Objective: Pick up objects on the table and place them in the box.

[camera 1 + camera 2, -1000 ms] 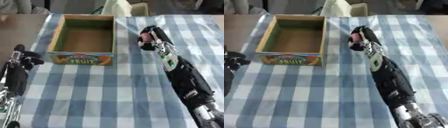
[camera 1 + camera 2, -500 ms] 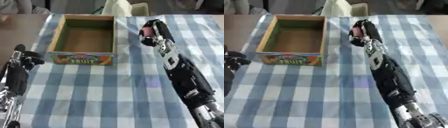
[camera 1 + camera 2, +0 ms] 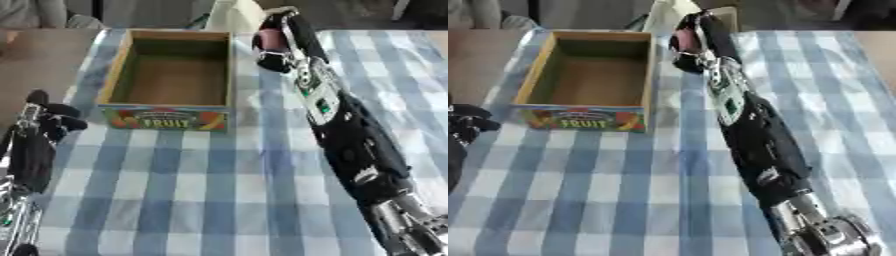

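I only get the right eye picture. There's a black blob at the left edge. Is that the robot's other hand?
Observer: Yes. The left eye view shows the whole left hand, with its forearm running down to the lower left corner.
Operator: Is it near the box?
Observer: It sits left of the front corner of the box, with a strip of checked cloth between them.
Operator: Does it have a toy, like the other hand's pink thing?
Observer: No object shows in or beside it there. Only the right hand holds the pink thing.
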